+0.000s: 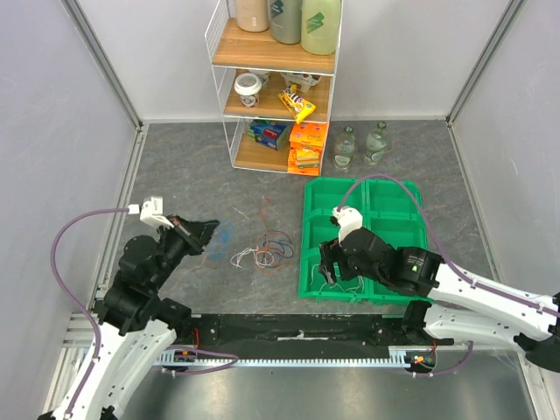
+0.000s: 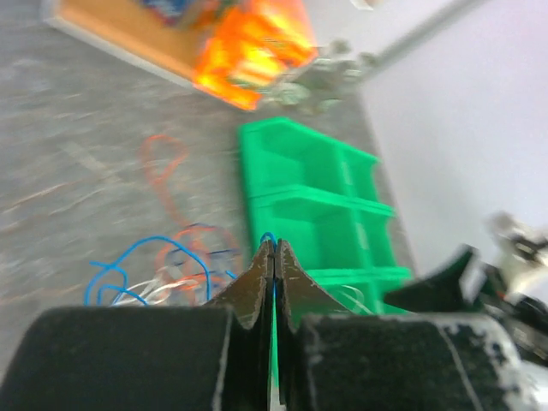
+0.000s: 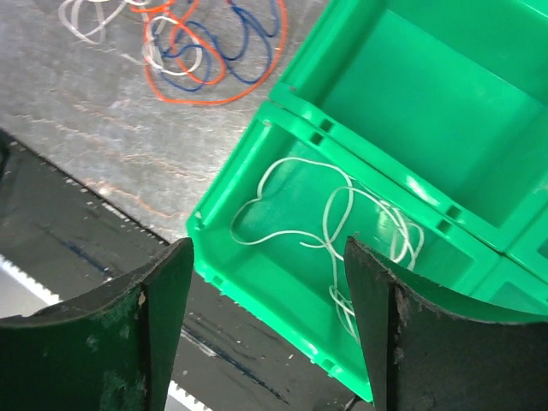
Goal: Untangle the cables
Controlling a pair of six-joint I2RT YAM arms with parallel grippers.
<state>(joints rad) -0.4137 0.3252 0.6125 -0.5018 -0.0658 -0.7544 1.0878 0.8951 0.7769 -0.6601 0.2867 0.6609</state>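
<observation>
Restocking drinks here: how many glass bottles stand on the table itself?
2. The left bottle and the right bottle stand side by side, just right of the shelf, behind the green tray. Any behind the shelf would be hidden.

The left arm [image 1: 140,289] rises from its base, well to the left of the green tray [image 1: 305,229], and reaches forward and rightward toward it. Its left gripper [image 1: 208,229] is held high, short of the tray, the two dark fingers [image 2: 248,287] pressed flat together with no gap between them. The right arm [image 1: 472,289] comes in from the tray's right side and bends over its near edge, wrist tipped down, so the right gripper [image 1: 330,269] hangs over the tray's near-left compartment with its jaws spread wide and nothing between them.
</observation>
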